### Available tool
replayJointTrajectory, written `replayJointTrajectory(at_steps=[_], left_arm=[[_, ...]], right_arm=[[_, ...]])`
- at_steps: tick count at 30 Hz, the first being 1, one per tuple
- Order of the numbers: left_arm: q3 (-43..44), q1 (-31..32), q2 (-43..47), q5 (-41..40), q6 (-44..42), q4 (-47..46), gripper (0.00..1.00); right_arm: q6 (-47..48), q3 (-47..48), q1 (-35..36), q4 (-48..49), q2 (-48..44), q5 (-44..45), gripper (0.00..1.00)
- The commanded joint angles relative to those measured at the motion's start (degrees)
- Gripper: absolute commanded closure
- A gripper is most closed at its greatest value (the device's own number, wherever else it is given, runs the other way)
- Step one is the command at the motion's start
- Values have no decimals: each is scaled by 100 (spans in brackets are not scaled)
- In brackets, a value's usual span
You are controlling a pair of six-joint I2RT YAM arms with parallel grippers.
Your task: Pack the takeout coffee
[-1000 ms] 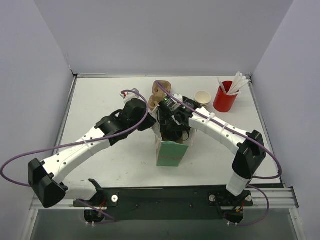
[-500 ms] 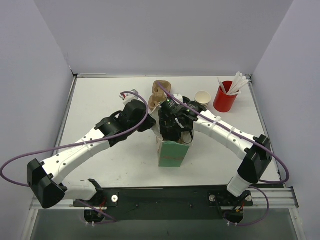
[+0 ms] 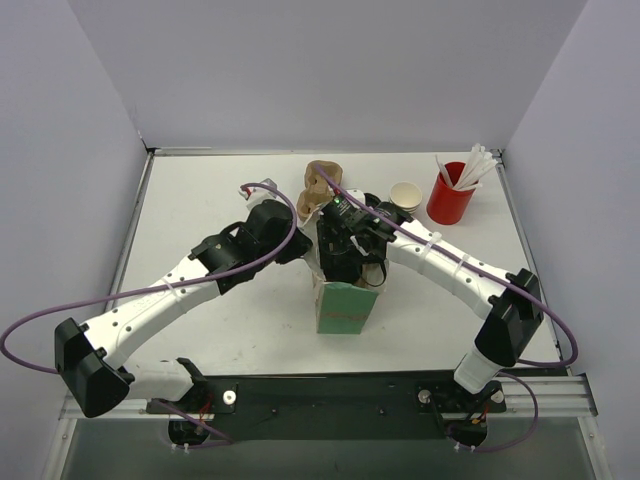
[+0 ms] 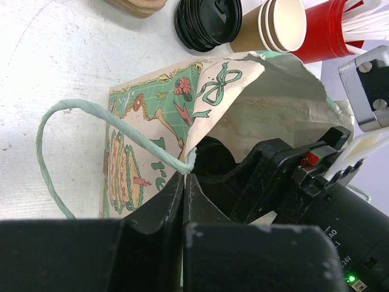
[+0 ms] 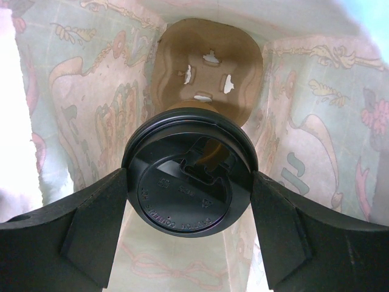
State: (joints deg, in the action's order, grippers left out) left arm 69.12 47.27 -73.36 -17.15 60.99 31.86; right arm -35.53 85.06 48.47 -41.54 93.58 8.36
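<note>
The takeout coffee (image 5: 189, 173) shows in the right wrist view as a round black lid with the brown cup hidden beneath it. My right gripper (image 5: 189, 204) is shut on it, one finger on each side of the lid, inside the green patterned paper bag (image 3: 345, 308). A brown cardboard cup carrier (image 5: 206, 67) lies on the bag's bottom below the cup. My left gripper (image 4: 184, 182) is shut on the bag's rim where the mint handle (image 4: 61, 121) joins. In the top view the right gripper (image 3: 345, 262) reaches into the bag's mouth and hides the cup.
Behind the bag are a stack of black lids (image 4: 206, 21), a stack of lidless tan cups (image 4: 276, 24) and a red cup with white sticks (image 3: 450, 195). Brown cardboard carriers (image 3: 320, 185) lie at the back centre. Walls enclose the table.
My right arm has shifted and moved the gripper with the coffee a little inside the bag. The left gripper has kept its hold on the bag's rim.
</note>
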Motion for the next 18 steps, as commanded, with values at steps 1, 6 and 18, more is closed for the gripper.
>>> replayJointTrajectory(at_steps=[1, 6, 18], left_arm=[[-13, 11, 156, -131, 159, -259, 100], [-66, 20, 191, -105, 141, -294, 100], [-83, 20, 199, 10, 62, -373, 100]], right_arm=[[28, 55, 31, -179, 99, -71, 48], [20, 116, 22, -196, 257, -45, 48], [28, 345, -162, -241, 600, 87, 49]])
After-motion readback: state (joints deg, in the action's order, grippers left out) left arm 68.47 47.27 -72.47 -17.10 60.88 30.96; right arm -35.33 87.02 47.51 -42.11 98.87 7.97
